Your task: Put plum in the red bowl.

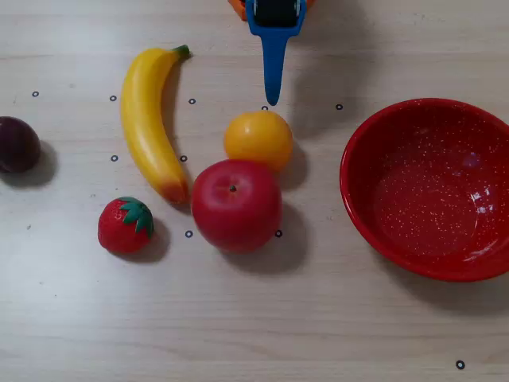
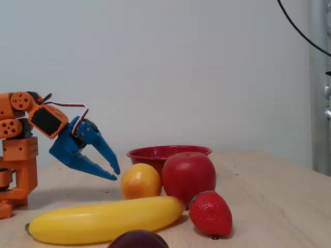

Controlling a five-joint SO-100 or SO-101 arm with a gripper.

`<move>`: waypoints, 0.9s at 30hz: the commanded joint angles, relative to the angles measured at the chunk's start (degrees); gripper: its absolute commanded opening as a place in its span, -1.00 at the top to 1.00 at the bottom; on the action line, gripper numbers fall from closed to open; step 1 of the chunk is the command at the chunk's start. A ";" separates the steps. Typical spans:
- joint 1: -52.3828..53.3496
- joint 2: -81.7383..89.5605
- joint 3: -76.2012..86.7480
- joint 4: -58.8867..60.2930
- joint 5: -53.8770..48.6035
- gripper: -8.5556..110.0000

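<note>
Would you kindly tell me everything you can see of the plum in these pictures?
The plum is a small, round, dark purple-maroon fruit with a smooth, faintly glossy skin. In the overhead view it lies on the pale wooden table at the left edge, partly cut off, apart from every other fruit and far from the red bowl. In the fixed view only its top shows at the bottom edge, in front of the banana. Nothing grips it.

Dark purple plum; white-speckled red bowl; blue hand
</note>
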 commanded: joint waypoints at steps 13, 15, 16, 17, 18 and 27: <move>2.37 -0.18 0.35 -0.97 -2.99 0.85; 2.46 -1.76 -0.18 -2.20 -2.37 0.85; 2.46 -2.72 -0.79 -2.64 -2.11 0.85; 2.46 -3.78 -1.58 -2.72 -1.67 0.85; 2.46 -5.01 -2.46 -2.64 -0.70 0.85; 1.76 -17.58 -13.80 1.58 8.61 0.85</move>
